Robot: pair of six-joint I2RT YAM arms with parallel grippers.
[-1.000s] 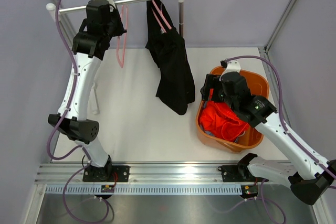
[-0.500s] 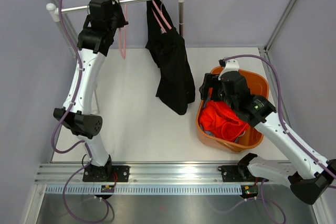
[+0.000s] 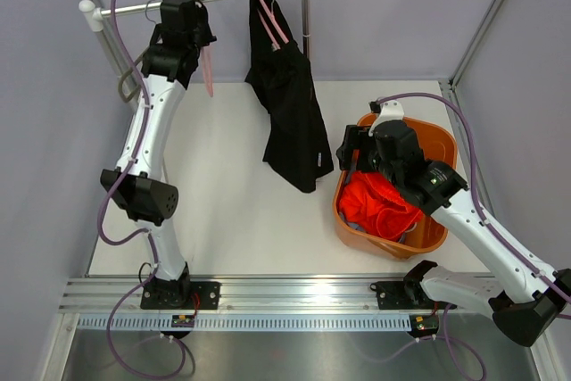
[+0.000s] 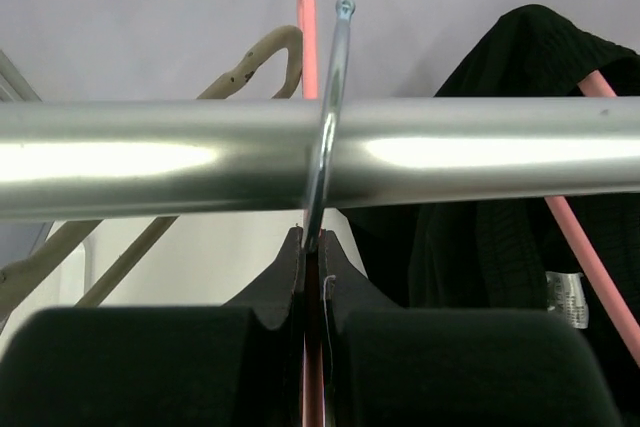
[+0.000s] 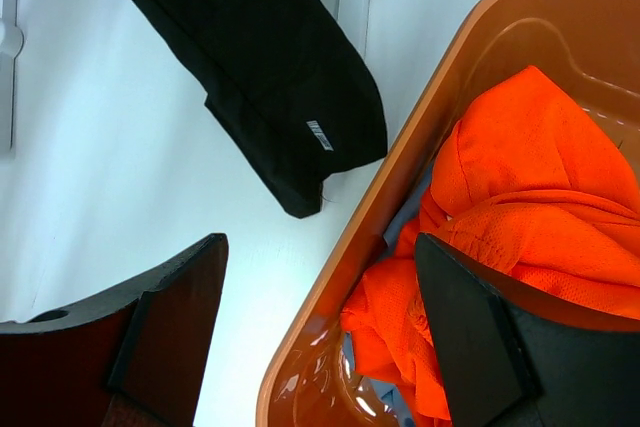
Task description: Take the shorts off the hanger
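The left gripper (image 4: 312, 247) is pinched shut on a bare pink hanger (image 4: 305, 7), whose steel hook (image 4: 330, 117) curls over the glossy rail (image 4: 500, 152) just above the fingers. I'd let the hook seat fully before letting go. The black shorts (image 4: 500, 237), soft and ribbed, hang to its right. The right gripper (image 5: 318, 267) gapes wide over the smooth basket (image 5: 440, 57), with the crumpled mesh orange shorts (image 5: 530, 177) just beneath.

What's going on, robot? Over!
Left fingers shut on empty pink hanger at rail. Right fingers open over basket. Black shorts still hanging. Nothing blocking.
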